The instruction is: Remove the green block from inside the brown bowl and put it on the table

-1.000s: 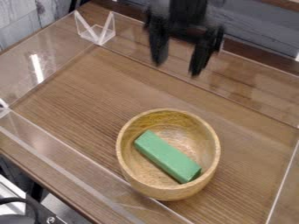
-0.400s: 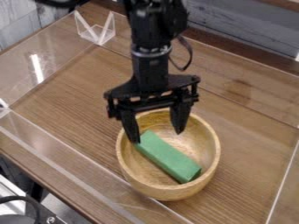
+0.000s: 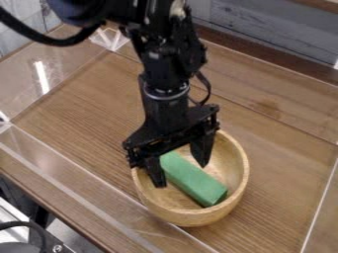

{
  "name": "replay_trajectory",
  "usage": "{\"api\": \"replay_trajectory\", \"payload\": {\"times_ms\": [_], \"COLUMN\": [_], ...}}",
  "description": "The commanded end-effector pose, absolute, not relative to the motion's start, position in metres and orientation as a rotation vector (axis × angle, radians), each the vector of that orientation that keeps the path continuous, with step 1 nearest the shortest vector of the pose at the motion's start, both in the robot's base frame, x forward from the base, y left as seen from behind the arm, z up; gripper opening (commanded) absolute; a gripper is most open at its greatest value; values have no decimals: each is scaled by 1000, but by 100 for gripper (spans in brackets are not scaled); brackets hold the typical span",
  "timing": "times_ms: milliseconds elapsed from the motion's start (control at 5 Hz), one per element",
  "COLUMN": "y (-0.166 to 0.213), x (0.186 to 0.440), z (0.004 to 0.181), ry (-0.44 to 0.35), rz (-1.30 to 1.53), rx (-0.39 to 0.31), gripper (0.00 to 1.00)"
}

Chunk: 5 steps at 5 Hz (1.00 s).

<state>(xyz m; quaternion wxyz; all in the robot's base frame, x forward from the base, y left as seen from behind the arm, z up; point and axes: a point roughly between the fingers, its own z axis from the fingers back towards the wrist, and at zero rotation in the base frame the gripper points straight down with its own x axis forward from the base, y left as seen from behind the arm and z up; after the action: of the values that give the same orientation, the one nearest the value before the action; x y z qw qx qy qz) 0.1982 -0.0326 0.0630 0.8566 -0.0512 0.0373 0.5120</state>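
Since the earlier frame, the black claw [image 3: 179,161] had dropped from the upper frame to the brown bowl [image 3: 168,207] at lower centre, fingers spread wide and straddling the green block [image 3: 197,178], which lay inside the bowl on the wood-grain surface [image 3: 79,109], not gripped

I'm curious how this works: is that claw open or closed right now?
Open. The claw has its dark fingers spread wide on either side of the green block lying in the brown bowl, not pinching it.
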Motion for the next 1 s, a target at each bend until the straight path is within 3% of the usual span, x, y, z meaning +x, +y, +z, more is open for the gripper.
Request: {"api": "replay_trajectory", "payload": {"times_ms": [0, 400, 600, 800], "y": [-35, -38, -39, -38], "x": [203, 204, 204, 201], "z": [58, 39, 35, 39], "ry": [58, 57, 56, 76], "rz": [1097, 1108, 1106, 1082], "rx": [-135, -143, -141, -124], "gripper": [100, 100, 0, 0]}}
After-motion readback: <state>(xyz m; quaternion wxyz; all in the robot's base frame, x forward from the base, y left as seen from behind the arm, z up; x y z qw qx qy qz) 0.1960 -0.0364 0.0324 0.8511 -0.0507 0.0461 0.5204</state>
